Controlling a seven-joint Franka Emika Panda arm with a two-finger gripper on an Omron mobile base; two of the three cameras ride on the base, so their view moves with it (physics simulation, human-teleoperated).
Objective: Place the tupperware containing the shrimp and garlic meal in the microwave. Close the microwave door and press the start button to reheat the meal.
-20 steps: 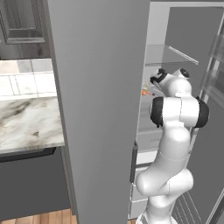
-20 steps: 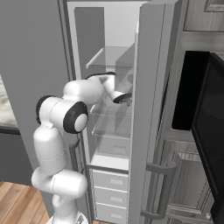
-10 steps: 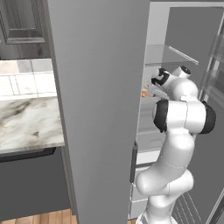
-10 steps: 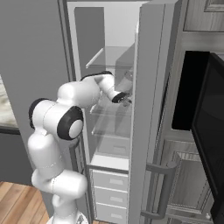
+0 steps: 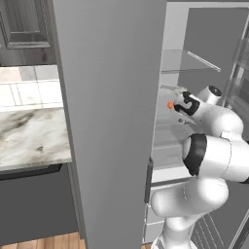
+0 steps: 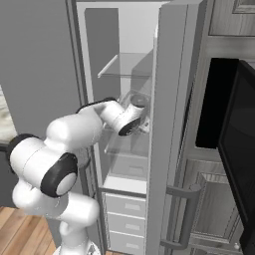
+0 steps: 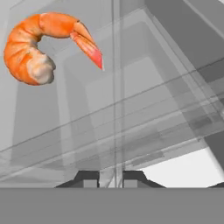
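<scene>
Drawn back closer to fridge point(image 6: 169, 149) opening than half second ago; gripper point(image 7: 111, 177) pinching tupperware point(image 7: 144, 113) wall, shrimp point(image 7: 41, 46) at 10 o'clock. Grasp looks made; next, lift toward microwave point(image 6: 229, 129).

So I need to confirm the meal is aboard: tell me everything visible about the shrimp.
The shrimp is orange, curled into a C, with a pale end and a pointed reddish tail. In the hand view it sits inside the clear tupperware, close ahead of the tool. From the left base view it is an orange dot inside the fridge.
</scene>
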